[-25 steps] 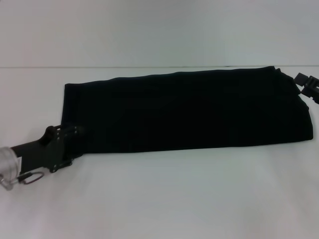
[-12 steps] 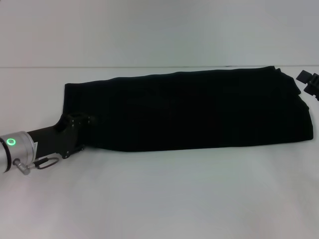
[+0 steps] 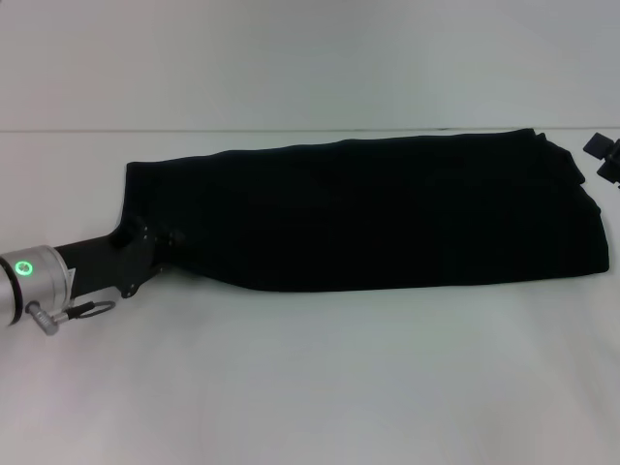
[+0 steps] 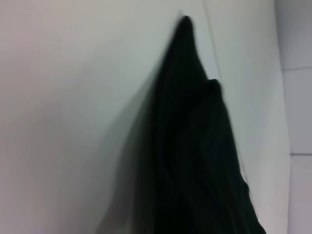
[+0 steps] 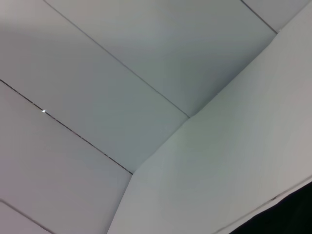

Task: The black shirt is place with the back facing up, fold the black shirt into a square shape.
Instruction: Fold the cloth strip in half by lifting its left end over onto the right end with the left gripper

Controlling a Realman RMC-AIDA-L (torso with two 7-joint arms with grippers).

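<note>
The black shirt (image 3: 387, 213) lies on the white table as a long folded band running from left to right, with no lettering showing. My left gripper (image 3: 163, 240) is at the shirt's near left corner, its tip merging with the dark cloth. The left wrist view shows the shirt (image 4: 195, 146) close up as stacked folded layers tapering away. My right gripper (image 3: 605, 157) is only partly in view at the right edge of the head view, just off the shirt's far right corner. A sliver of the shirt (image 5: 287, 219) shows in the right wrist view.
The white table (image 3: 310, 387) stretches in front of the shirt and to its left. A pale panelled wall (image 5: 122, 58) rises behind the table's back edge.
My left arm has pushed forward and to the right, so its gripper is now against the shirt's left corner. The right gripper has barely moved, still almost out of view.
</note>
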